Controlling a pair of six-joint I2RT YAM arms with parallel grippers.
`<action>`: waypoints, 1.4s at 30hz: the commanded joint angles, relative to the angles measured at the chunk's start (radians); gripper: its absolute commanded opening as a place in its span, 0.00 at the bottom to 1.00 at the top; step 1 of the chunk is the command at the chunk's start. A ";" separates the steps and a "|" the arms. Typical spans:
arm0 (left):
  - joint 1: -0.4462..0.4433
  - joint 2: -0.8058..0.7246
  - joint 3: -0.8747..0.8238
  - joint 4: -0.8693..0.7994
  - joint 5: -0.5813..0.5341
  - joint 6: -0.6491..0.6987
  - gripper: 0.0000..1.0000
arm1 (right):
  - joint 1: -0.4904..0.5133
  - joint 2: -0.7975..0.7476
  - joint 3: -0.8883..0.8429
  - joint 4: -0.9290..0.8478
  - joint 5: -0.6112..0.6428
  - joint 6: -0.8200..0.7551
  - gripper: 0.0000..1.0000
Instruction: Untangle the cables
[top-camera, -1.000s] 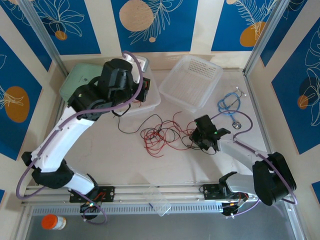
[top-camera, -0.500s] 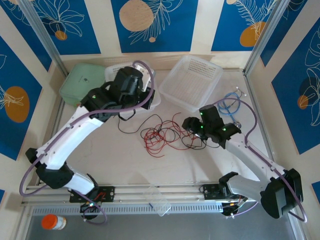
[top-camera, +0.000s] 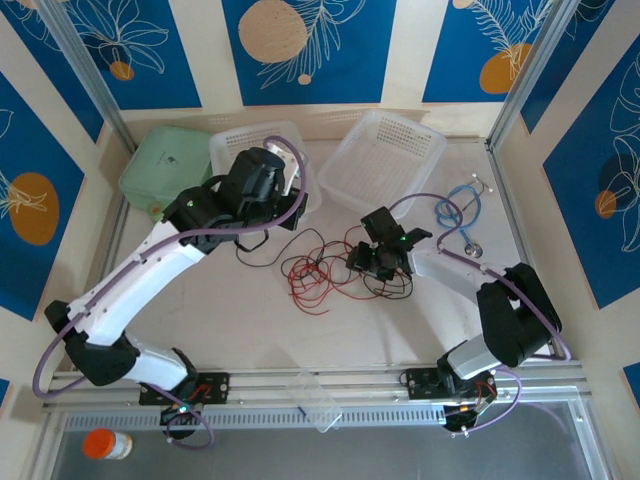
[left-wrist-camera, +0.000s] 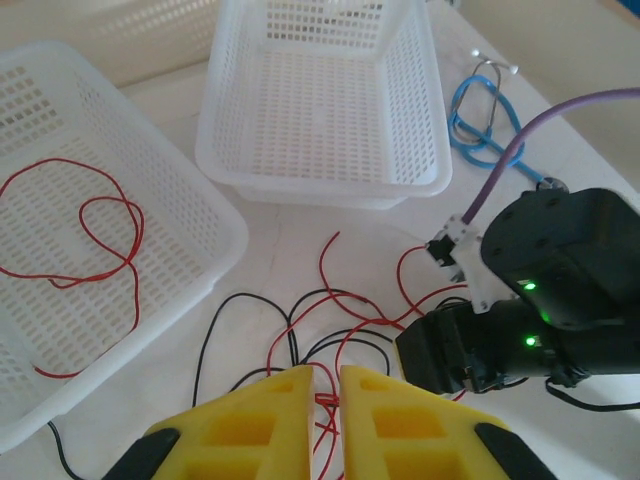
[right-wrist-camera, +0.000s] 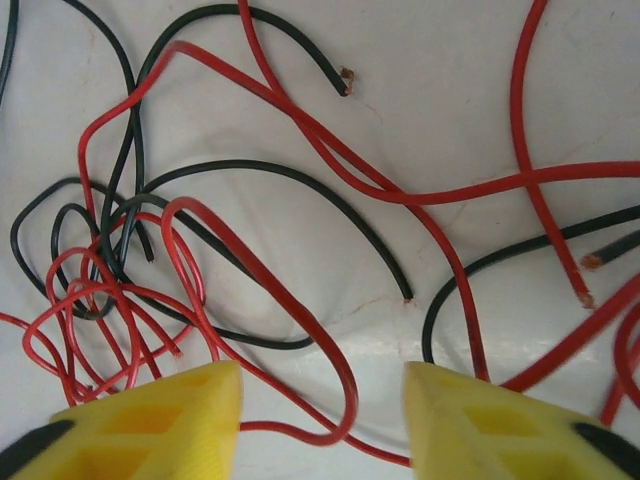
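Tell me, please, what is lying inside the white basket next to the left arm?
One red cable lies looped on the white basket's floor. From above, the left arm covers part of that basket.

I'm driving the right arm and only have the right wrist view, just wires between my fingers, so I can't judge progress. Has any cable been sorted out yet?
Observer: Yes. One red cable lies by itself inside the white basket on the left, apart from the tangle.
Operator: Where is the left gripper?
Observer: The left gripper hangs beside that basket, at the tangle's far-left edge, with its fingers almost together.
Operator: Anything near me to avoid?
Observer: A light-blue stethoscope lies on the table to your right, apart from the tangle.
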 joint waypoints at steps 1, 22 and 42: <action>-0.001 -0.025 -0.016 0.017 0.005 -0.007 0.15 | 0.004 0.020 0.031 0.044 -0.014 -0.012 0.40; -0.004 -0.159 -0.369 0.354 0.389 0.110 0.63 | -0.026 -0.406 0.273 -0.245 -0.018 -0.106 0.00; -0.069 -0.037 -0.566 0.704 0.460 0.401 1.00 | -0.081 -0.451 0.397 -0.242 -0.288 -0.053 0.00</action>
